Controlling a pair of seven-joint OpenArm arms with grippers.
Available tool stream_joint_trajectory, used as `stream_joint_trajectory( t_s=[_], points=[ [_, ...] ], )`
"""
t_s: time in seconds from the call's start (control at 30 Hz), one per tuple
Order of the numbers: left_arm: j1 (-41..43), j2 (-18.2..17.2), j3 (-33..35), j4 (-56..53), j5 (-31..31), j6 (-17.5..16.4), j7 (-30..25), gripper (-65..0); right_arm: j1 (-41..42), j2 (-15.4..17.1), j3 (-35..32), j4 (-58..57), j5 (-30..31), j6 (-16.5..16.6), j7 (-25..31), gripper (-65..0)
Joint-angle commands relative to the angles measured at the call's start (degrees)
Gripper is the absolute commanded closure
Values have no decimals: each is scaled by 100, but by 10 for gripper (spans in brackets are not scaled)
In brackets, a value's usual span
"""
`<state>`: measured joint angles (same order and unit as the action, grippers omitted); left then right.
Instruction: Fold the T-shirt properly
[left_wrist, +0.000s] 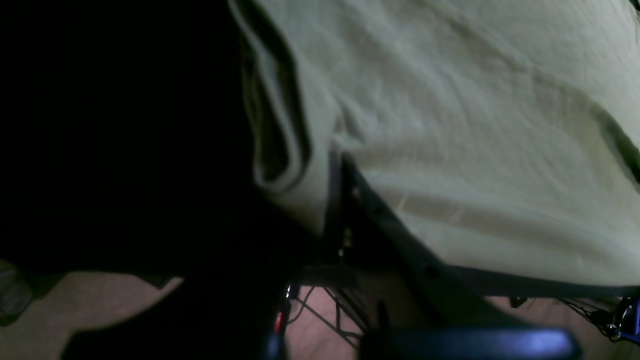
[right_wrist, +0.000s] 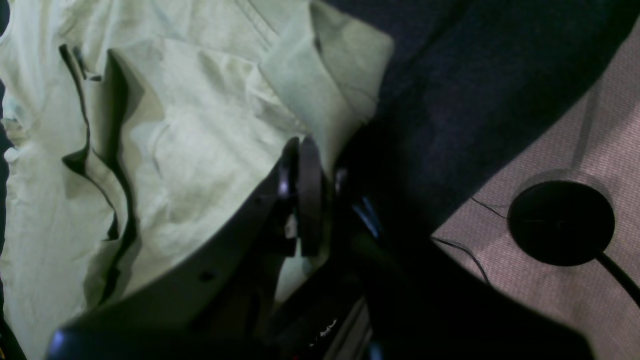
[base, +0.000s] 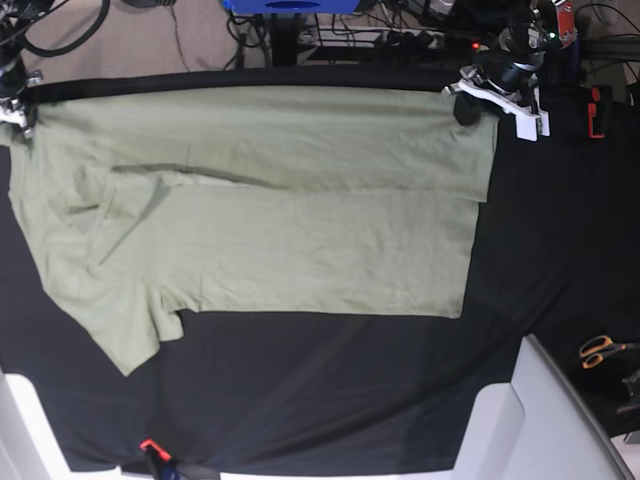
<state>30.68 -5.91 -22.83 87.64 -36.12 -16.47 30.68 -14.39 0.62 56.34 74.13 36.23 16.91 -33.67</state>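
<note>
A large, plain, pale sage-green short-sleeved T-shirt (base: 270, 215) lies spread sideways across a black cloth-covered table (base: 330, 390). Seen from the base view, its body stretches from the table's left side to right of centre, with the far long edge running along the table's far edge. A lengthwise fold lays the far portion over the near one, leaving a straight doubled band across the top. One short sleeve points toward the near left corner. The right end is a straight vertical edge, likely the hem. In the wrist views the cloth looks soft and creased, bunched into folds at the held corners
</note>
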Motion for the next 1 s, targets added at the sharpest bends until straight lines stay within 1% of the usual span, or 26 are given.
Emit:
stream_joint_trajectory(
  t_s=[0.0,0.17,0.2,0.27,0.33,0.37,0.43,0.47,0.5,0.57,0.6,0.67,0.7,0.73,0.8,0.9,0.97],
  points=[
    [49,-64,-42,76,-23,25,-118,0,-33,100,24,82,74,10,163,0],
    [49,-73,-42,67,-23,25,-109,0,-60,100,24,82,74,10,163,-14],
    [58,-64,-42,67,-23,25,-109,0,-86,100,24,82,74,10,163,-41],
    [119,-64,-42,67,-23,25,-109,0,-139,92,32,108,83,10,163,-132],
    [163,-64,-69,76,-32,34,-109,0,-174,65,94,117,223,10,163,-261],
    [172,-55,-165,85,-32,34,-109,-38,-227,56,208,117,390,28,163,-336],
    [260,15,-438,111,-32,34,-109,-206,-279,56,296,117,663,28,163,-471],
    [286,51,-561,129,-41,34,-109,-278,-315,65,314,126,707,28,163,-519],
    [295,51,-631,138,-41,34,-109,-341,-350,83,314,143,698,28,163,-534],
    [295,7,-772,146,-32,34,-109,-467,-376,100,322,363,698,28,163,-534],
    [286,-20,-869,155,-23,34,-109,-512,-385,100,322,512,689,19,163,-534],
    [269,-116,-1229,164,-50,34,-109,-571,-385,100,331,767,689,19,171,-534],
    [190,-152,-1431,173,-50,34,-109,-584,-385,109,331,882,689,19,189,-534],
    [84,-178,-1677,182,-50,34,-109,-584,-367,153,393,996,663,10,198,-534],
    [-4,-231,-2179,208,-50,34,-109,-579,-262,373,402,1137,487,19,207,-534],
    [-65,-248,-2697,261,-50,25,-109,-579,292,936,85,926,56,90,207,-543],
    [-74,-283,-2732,322,-50,7,-101,-579,793,1401,-381,389,-269,362,207,-539]
  ],
)
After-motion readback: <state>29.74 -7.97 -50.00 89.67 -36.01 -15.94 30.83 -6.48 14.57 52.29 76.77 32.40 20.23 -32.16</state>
